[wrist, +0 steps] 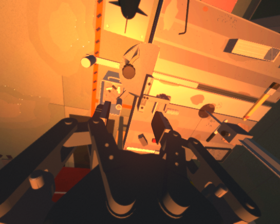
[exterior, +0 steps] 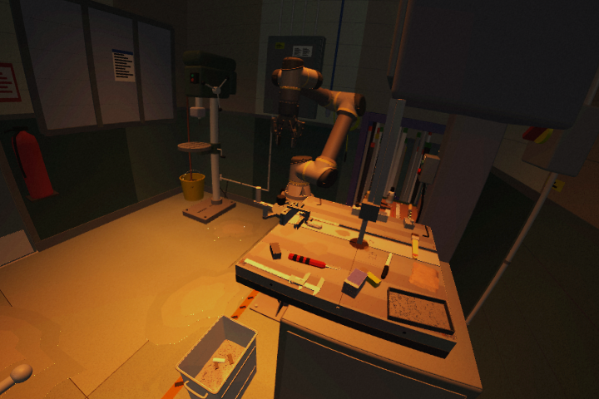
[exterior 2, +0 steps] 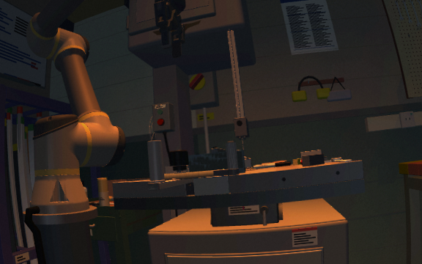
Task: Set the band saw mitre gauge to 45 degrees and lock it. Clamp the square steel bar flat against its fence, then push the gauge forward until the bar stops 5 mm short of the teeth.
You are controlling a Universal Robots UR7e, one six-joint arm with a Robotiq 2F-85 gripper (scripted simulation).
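The mitre gauge (wrist: 138, 69) sits at the far left corner of the saw table (exterior: 288, 211), a half-round head with a round knob (wrist: 128, 72) on top. A pale rod handle (wrist: 98, 61) sticks out of it past the table edge. Its fence and a small clamp (wrist: 154, 100) lie beside the head. My gripper (exterior: 287, 134) (exterior 2: 170, 33) (wrist: 134, 120) hangs high above the gauge, pointing down. It is open and empty. The blade (exterior: 362, 230) drops from the guide post (exterior 2: 236, 73) into the table's middle. I cannot pick out the steel bar for certain.
The table's left edge runs right under the gauge. On the table lie a caliper (exterior: 286, 277), a red-black screwdriver (exterior: 307, 260), small blocks (exterior: 355, 281), a marker and a tray (exterior: 420, 310). A bin (exterior: 218, 360) stands on the floor below. A drill press (exterior: 211, 136) stands behind.
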